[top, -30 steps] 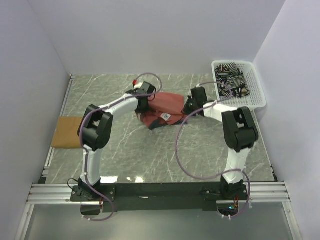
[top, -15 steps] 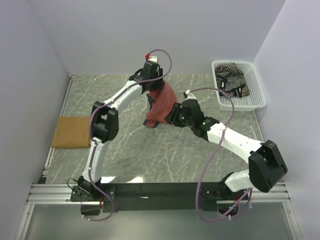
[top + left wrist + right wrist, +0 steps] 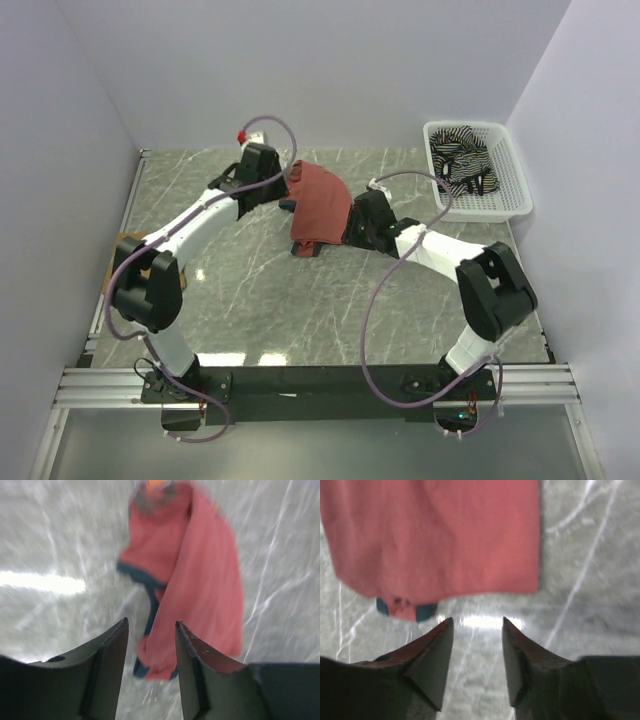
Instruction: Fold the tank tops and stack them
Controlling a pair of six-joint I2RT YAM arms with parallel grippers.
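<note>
The brick-red tank top (image 3: 318,203) lies bunched in a folded heap on the marble table, with dark trim showing at its near end. My left gripper (image 3: 283,198) hovers just left of it, open and empty; its wrist view shows the red top (image 3: 195,575) past the gripper (image 3: 150,625). My right gripper (image 3: 348,228) stands open at the top's right edge. In its wrist view the red top's hem (image 3: 435,535) lies beyond the gripper (image 3: 477,622), which holds nothing. The mustard-tan top (image 3: 110,262) lies at the table's left edge, mostly hidden behind my left arm. The striped top (image 3: 462,160) sits in the basket.
The white mesh basket (image 3: 512,192) stands at the back right corner of the table. Grey walls close in the table on the left, back and right. Purple cables loop above both arms.
Both grippers opened and let go of the red top, which had been lifted and then dropped into a heap. My left arm swung left and my right arm drew back.
</note>
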